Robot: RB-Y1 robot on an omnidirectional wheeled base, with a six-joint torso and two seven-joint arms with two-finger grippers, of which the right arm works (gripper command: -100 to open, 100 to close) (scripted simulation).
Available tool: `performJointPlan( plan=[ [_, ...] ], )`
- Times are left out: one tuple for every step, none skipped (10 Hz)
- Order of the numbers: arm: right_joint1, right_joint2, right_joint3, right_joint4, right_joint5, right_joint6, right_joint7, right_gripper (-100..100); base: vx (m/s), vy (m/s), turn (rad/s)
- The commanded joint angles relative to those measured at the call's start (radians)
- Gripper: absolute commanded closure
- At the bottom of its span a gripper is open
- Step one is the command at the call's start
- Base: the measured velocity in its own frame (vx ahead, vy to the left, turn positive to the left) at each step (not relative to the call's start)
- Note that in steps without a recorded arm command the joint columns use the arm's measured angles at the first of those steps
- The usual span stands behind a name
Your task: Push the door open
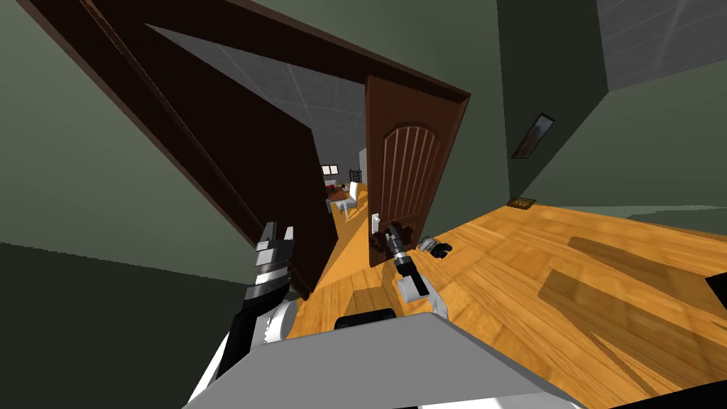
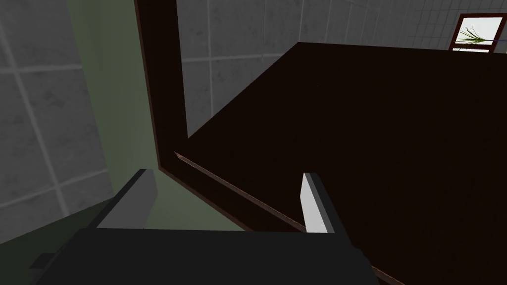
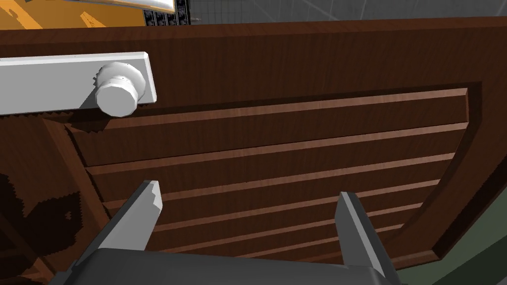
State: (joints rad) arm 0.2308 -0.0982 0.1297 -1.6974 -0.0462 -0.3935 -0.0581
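Note:
A dark brown panelled door (image 1: 405,174) stands ajar in its dark frame (image 1: 213,142), with a gap between them. My right gripper (image 1: 395,231) is at the door's face just beside its white handle plate (image 1: 374,224). In the right wrist view the ribbed door panel (image 3: 297,158) is close in front of the open right gripper (image 3: 250,203), and the white knob (image 3: 118,94) sits off to one side of the fingers. My left gripper (image 1: 277,234) is raised beside the frame. It stands open (image 2: 228,193) with the frame's dark edge (image 2: 163,89) beyond it.
Through the gap a wooden floor runs to a far room with white chairs (image 1: 348,199) and a table. Orange wooden floor (image 1: 568,284) spreads to the right of the door. Dark green walls (image 1: 85,177) flank the doorway. A small frame (image 1: 532,135) hangs on the right wall.

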Motion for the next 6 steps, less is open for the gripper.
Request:
performJointPlan(
  plan=[
    [-0.014,-0.003,0.010,0.033,0.004,0.021,-0.002,-100,0.067,-0.093,0.083],
    [-0.024,-0.005,0.015,0.058,0.006,0.031,-0.004,-100,0.088,-0.098,0.070],
    [-0.035,-0.007,0.020,0.082,0.008,0.040,-0.005,-100,0.092,-0.106,0.086],
    [-0.044,-0.009,0.024,0.105,0.010,0.048,-0.006,-100,0.071,-0.103,0.072],
    [-0.063,-0.012,0.033,0.148,0.013,0.065,-0.009,-100,0.109,-0.147,0.097],
    [-0.063,-0.012,0.033,0.148,0.013,0.065,-0.009,-100,0.093,-0.125,0.059]
  ],
)
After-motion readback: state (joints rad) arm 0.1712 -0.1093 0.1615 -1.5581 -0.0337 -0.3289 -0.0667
